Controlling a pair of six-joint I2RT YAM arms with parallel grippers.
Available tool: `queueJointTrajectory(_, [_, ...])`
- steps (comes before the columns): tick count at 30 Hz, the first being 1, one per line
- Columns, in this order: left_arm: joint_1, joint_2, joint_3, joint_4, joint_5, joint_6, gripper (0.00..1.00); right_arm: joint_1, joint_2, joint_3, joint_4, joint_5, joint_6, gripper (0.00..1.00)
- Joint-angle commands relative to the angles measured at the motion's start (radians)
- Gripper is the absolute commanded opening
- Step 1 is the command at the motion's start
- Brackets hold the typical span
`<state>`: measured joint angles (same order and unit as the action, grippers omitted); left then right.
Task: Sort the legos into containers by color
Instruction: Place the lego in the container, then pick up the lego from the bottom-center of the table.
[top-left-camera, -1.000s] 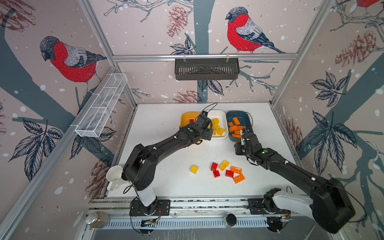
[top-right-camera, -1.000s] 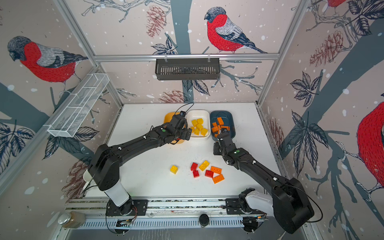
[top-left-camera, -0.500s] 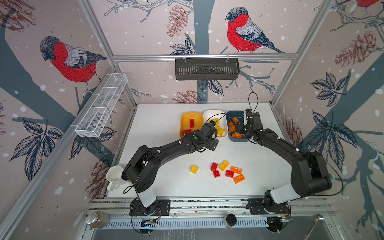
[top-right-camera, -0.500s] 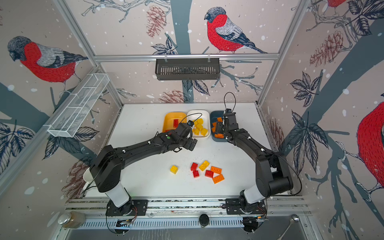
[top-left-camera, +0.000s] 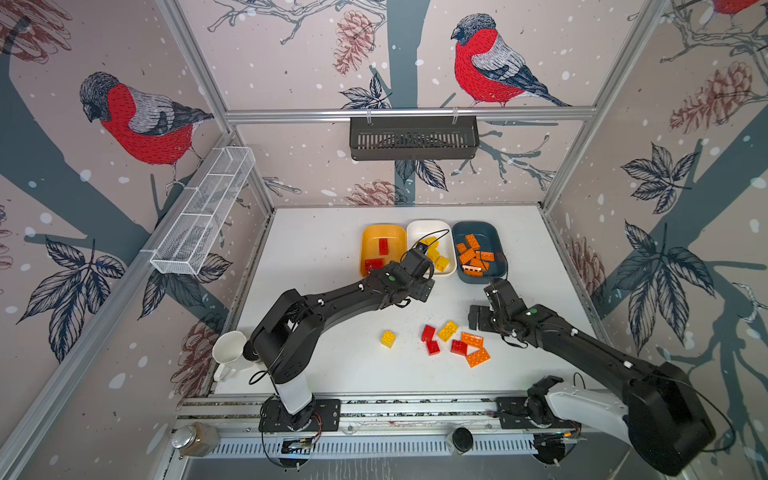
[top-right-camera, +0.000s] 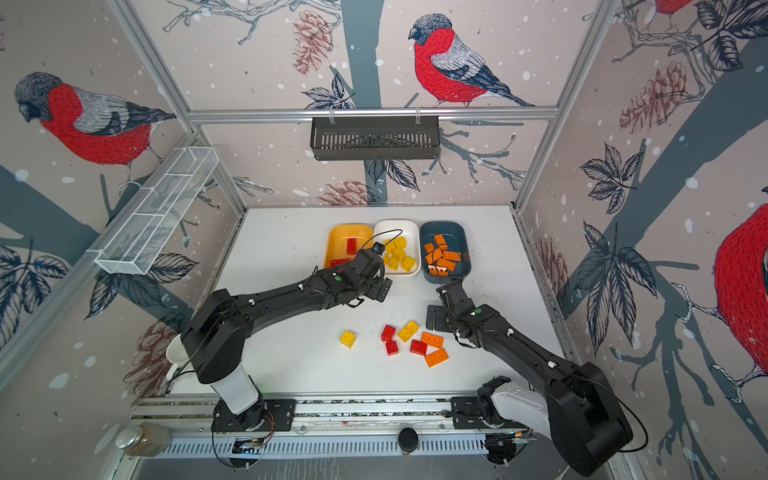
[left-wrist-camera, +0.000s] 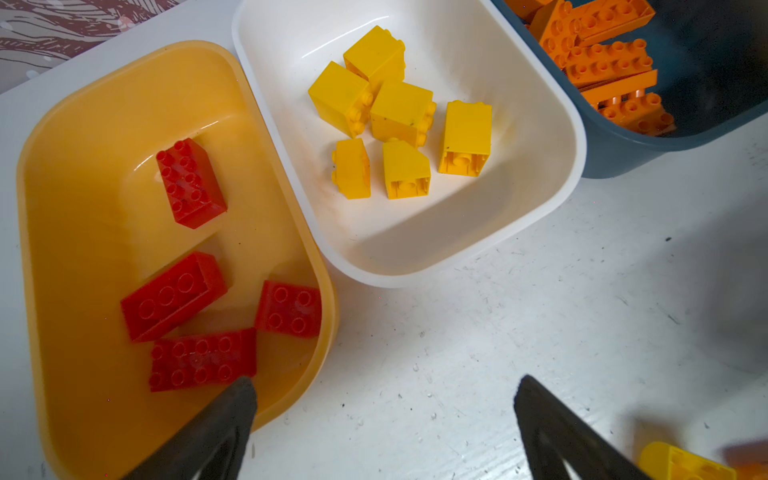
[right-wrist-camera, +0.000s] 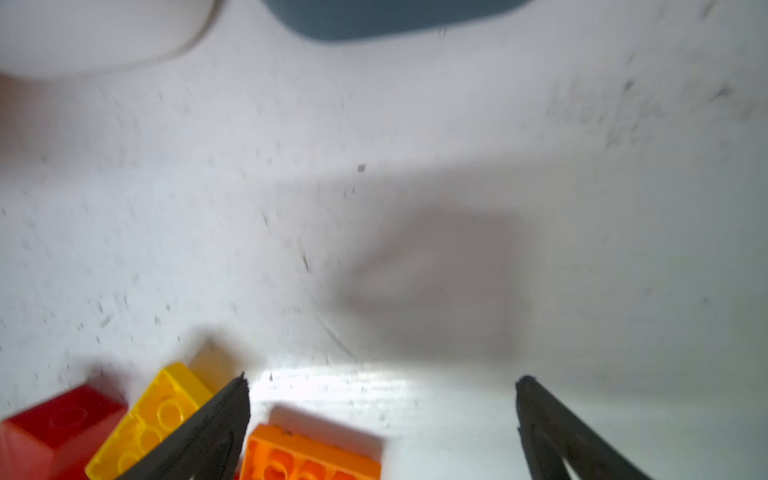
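The left tool (left-wrist-camera: 384, 384), spread wide and empty, is hovering over the bench (left-wrist-camera: 540, 311) beside the yellow-orange tray (left-wrist-camera: 83, 166) holding red legos (left-wrist-camera: 191, 183) and the white tray (left-wrist-camera: 519, 166) holding yellow legos (left-wrist-camera: 399, 112). The right tool (right-wrist-camera: 383, 380), also gaping wide, is hanging just right of the loose legos (top-left-camera: 448, 331) at centre frame in both top views, seemingly touching none through the blur. Orange legos (top-left-camera: 473, 255) are lying in the teal tray (top-left-camera: 484, 229).
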<state>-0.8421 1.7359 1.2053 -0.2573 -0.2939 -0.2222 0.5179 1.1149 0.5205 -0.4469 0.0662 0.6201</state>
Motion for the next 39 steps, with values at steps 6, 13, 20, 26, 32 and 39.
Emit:
queueJointTrajectory(6, [0.002, 0.009, -0.003, 0.026, -0.043, -0.005, 0.97, 0.057, 0.01, -0.051, 0.047, -0.109, 0.124, 0.99])
queueJointTrajectory(13, [0.001, 0.012, -0.011, 0.024, -0.045, -0.001, 0.97, 0.105, 0.087, -0.021, 0.047, -0.067, 0.14, 1.0])
queueJointTrajectory(20, [0.002, 0.014, -0.012, 0.023, -0.044, -0.001, 0.97, 0.177, 0.134, -0.003, -0.03, 0.019, 0.178, 0.94])
queueJointTrajectory(26, [0.003, 0.021, -0.006, 0.021, -0.042, 0.001, 0.97, 0.242, 0.187, 0.01, -0.081, 0.05, 0.224, 0.93])
queueJointTrajectory(32, [0.002, 0.026, -0.005, 0.024, -0.034, 0.004, 0.97, 0.279, 0.197, 0.028, -0.116, 0.07, 0.262, 0.85])
queueJointTrajectory(39, [0.001, 0.03, -0.002, 0.032, -0.028, 0.014, 0.97, 0.297, 0.194, 0.032, -0.108, 0.057, 0.272, 0.72])
